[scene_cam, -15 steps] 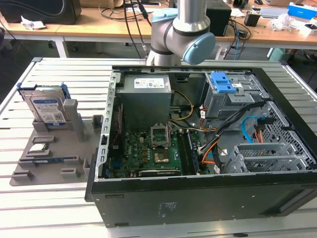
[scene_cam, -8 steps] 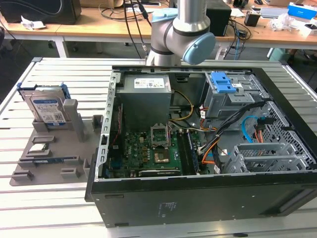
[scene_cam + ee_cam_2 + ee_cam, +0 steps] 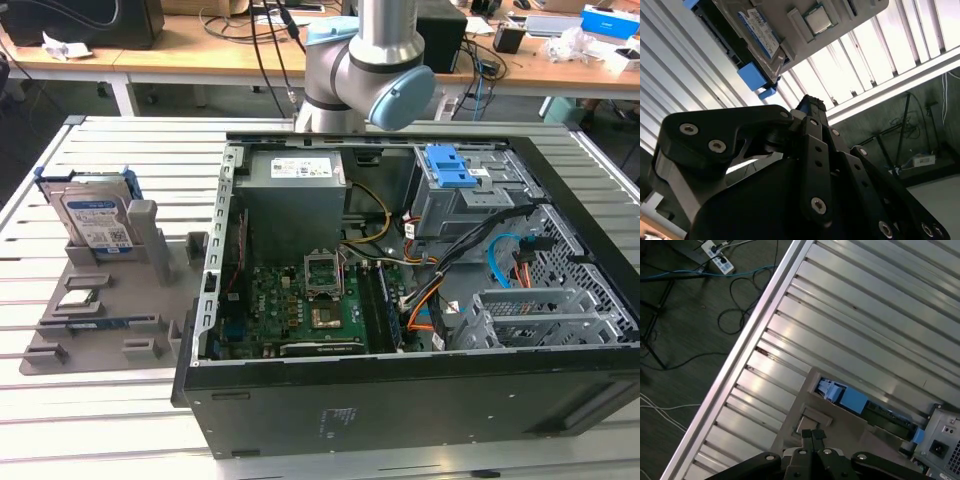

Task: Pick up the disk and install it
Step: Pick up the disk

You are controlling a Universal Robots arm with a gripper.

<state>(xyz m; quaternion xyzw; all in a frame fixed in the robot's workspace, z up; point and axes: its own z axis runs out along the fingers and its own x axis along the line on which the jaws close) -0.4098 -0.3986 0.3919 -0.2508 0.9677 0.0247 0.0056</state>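
- Your claw [image 3: 813,434] is sitting pinched narrow, gripping nothing, hovering near the grey holder [image 3: 855,427].
- Beyond it, the disk [image 3: 97,215] is standing on edge in that holder on the counter [image 3: 100,420], apart from the open computer case [image 3: 400,400].
- You are likely facing a stiff, fairly heavy, shock-sensitive slab; its blue-framed edges are probably offering the safest hold.

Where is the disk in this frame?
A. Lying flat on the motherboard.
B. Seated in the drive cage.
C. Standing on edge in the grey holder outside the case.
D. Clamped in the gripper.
C: the disk stands on edge in the grey holder, on the exterior view's left of the open computer case.
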